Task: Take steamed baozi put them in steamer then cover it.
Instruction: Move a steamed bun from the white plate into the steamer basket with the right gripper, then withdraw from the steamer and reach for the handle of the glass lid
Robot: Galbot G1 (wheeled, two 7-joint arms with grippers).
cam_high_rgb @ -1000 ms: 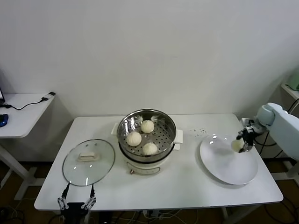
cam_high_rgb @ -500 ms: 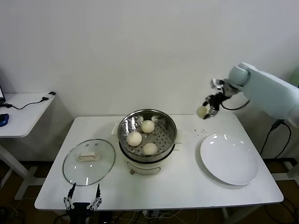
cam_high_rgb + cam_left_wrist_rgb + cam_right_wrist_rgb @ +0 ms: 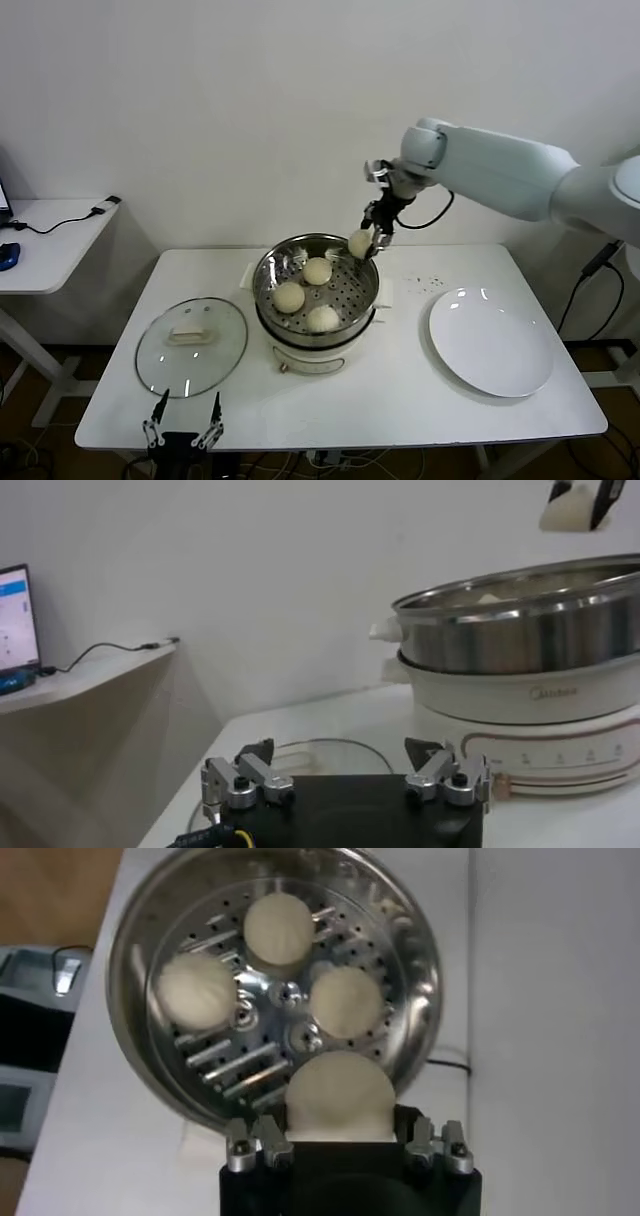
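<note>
The steamer (image 3: pixel 300 338) stands mid-table, a shiny steel pot on a white base. Three steamed baozi (image 3: pixel 317 270) (image 3: pixel 289 297) (image 3: pixel 322 318) lie on its perforated tray. My right gripper (image 3: pixel 372 238) hangs just above the pot's far right rim, shut on a fourth steamed baozi (image 3: pixel 360 243). The right wrist view looks straight down: the held bun (image 3: pixel 338 1098) sits between the fingers over the tray's edge, with the other buns (image 3: pixel 279 928) beyond. My left gripper (image 3: pixel 183 432) waits open above the table's front edge, its jaws (image 3: pixel 345 775) wide apart with nothing between them.
The glass lid (image 3: pixel 191 346) lies flat on the table left of the steamer. A bare white plate (image 3: pixel 490 342) sits to the right. A side desk (image 3: pixel 50 235) with cables stands at far left. A wall runs close behind the table.
My right arm lifted the bun off the plate and carried it up and left, ending over the steamer's far right rim. The left gripper stayed near the front edge.
</note>
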